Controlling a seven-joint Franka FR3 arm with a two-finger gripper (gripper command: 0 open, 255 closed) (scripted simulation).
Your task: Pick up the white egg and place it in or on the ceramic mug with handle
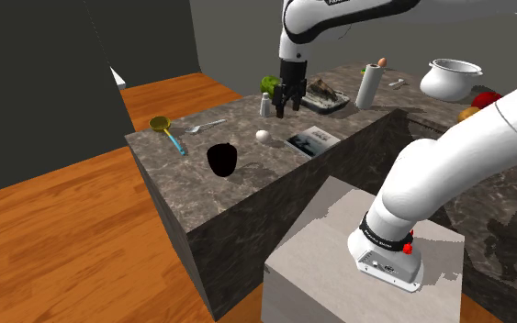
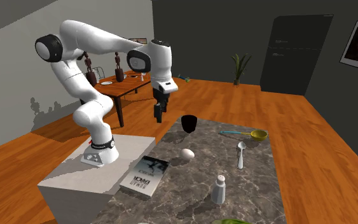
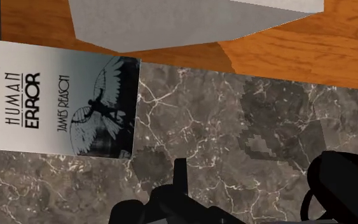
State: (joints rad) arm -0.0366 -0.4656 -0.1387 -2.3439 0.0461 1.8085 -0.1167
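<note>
Overhead, tool [image 1: 282, 112] above dark marble counter [image 2: 260, 172]; wood floor [image 1: 63, 229].

light: dim, even | shadows: soft blotches on marble counter [image 3: 260, 130], grey patches on stand [image 1: 339, 257]

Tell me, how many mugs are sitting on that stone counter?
1. A black mug stands near the counter's edge, apart from the white egg, at the shoulder view's left of it. The white pot farther along could hide another.
</note>
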